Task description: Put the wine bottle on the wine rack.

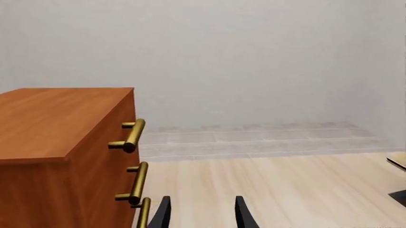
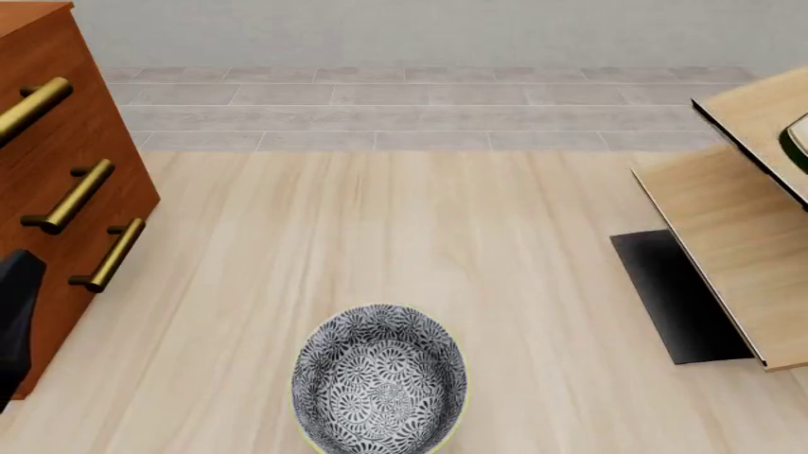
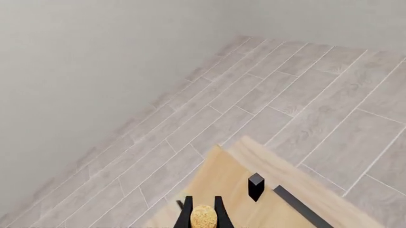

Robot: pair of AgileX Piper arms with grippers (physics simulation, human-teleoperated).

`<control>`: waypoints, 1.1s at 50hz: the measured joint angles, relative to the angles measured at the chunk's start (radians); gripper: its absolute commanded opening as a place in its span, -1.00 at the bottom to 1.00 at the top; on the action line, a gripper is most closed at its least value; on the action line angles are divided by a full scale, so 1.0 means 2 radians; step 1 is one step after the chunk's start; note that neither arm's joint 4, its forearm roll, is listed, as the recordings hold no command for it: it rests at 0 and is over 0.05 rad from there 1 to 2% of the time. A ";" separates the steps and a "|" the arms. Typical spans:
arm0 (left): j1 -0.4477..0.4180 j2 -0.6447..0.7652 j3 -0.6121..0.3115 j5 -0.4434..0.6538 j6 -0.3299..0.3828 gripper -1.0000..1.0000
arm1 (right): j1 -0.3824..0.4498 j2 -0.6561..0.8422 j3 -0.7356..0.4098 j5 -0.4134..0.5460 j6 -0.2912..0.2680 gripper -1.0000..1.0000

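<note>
Up over the rack (image 2: pixel 739 222), which stands on the table's (image 2: pixel 378 236) right side, the right gripper (image 3: pixel 204 216) clamps the bottle's (image 3: pixel 204 216) cork between its fingers. Bare tabletop runs from the rack to the cabinet (image 2: pixel 63 132) opposite, a patterned bowl (image 2: pixel 378 378) near the front. Beside the cabinet, the left gripper (image 1: pixel 201 211) is spread, holding nothing.

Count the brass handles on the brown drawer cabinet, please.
3, stacked down the drawer cabinet front at the table's left: the top handle, the middle handle and the bottom handle. The cabinet runs out of frame, so more may be hidden.
</note>
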 measured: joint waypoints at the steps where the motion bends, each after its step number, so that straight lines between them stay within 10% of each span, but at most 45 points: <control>1: 0.000 0.000 0.000 0.000 0.000 1.00 | -0.001 -0.001 0.002 0.000 -0.001 -1.00; 55: -0.004 0.000 -0.001 0.002 0.000 1.00 | -0.054 -0.004 0.058 -0.045 -0.028 -1.00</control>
